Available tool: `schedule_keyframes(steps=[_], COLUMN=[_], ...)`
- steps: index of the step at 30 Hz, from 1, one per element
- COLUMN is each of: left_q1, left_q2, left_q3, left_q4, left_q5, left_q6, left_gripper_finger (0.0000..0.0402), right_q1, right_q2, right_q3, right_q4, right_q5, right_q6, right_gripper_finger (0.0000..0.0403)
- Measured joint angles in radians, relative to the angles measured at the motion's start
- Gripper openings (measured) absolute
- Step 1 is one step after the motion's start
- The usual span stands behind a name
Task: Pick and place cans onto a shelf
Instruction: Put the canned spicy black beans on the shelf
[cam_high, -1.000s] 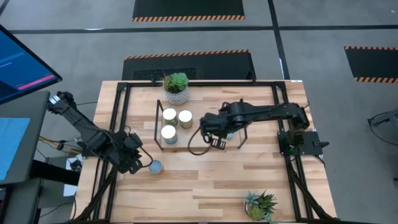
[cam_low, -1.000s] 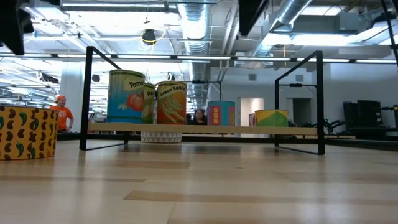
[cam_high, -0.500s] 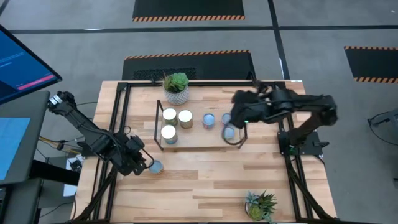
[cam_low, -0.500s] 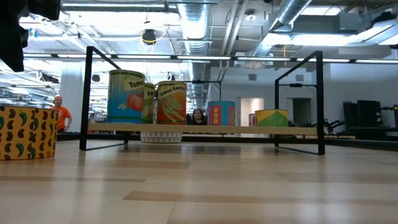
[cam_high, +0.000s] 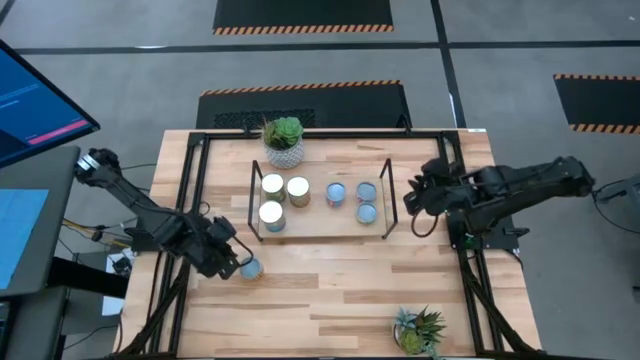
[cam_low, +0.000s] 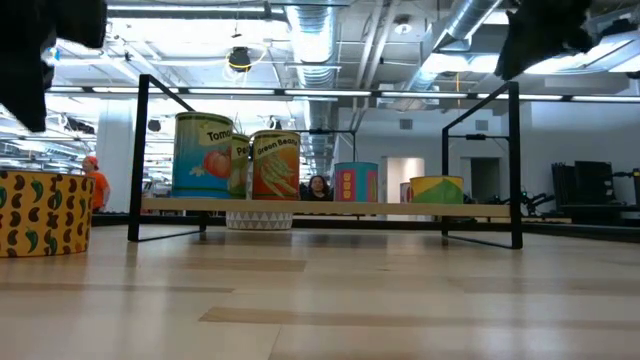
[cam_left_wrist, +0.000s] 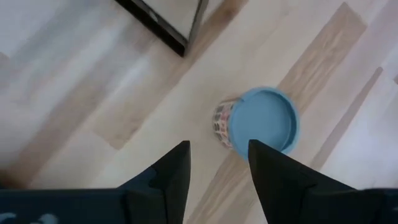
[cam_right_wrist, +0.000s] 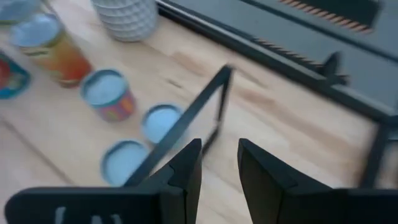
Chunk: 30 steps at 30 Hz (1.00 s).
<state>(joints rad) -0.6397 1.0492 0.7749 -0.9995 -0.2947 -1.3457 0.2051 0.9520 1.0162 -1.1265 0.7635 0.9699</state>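
Since the earlier frame the right gripper (cam_high: 412, 199) has pulled back off the shelf (cam_high: 318, 222) to hover just beyond its right wire end, jaws apart and empty. Nearer the front edge of the tabletop (cam_high: 330, 290), the left gripper (cam_high: 238, 264) sits low beside a blue-topped can (cam_high: 251, 268), jaws open with the can just ahead of them, untouched. Farther back, six cans (cam_high: 272, 184) stand on the shelf: three at its left end, three toward its right.
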Motion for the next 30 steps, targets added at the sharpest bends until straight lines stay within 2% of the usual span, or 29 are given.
schedule_keyframes(steps=[5, 11, 20, 26, 30], left_q1=[0.038, 0.07, 0.082, 0.083, 0.082], left_q2=[0.0, 0.0, 0.001, 0.054, 0.075], left_q3=[-0.106, -0.18, -0.235, -0.263, -0.264], left_q4=[0.164, 0.33, 0.358, 0.431, 0.487], left_q5=[0.097, 0.11, 0.134, 0.186, 0.194], left_q6=[0.001, -0.002, 0.011, 0.033, 0.055], left_gripper_finger=[0.0149, 0.0149, 0.0149, 0.0149, 0.0127], right_q1=[0.011, -0.006, -0.025, -0.024, -0.024], right_q2=[-0.064, -0.071, -0.07, -0.069, -0.069], right_q3=[-0.087, -0.089, -0.089, -0.089, -0.089], right_q4=[0.115, 0.113, 0.111, 0.11, 0.11], right_q5=[0.0, 0.0, -0.001, -0.003, -0.003], right_q6=[0.002, 0.001, -0.009, -0.01, -0.01], right_gripper_finger=[0.0127, 0.0127, 0.0127, 0.0127, 0.0127])
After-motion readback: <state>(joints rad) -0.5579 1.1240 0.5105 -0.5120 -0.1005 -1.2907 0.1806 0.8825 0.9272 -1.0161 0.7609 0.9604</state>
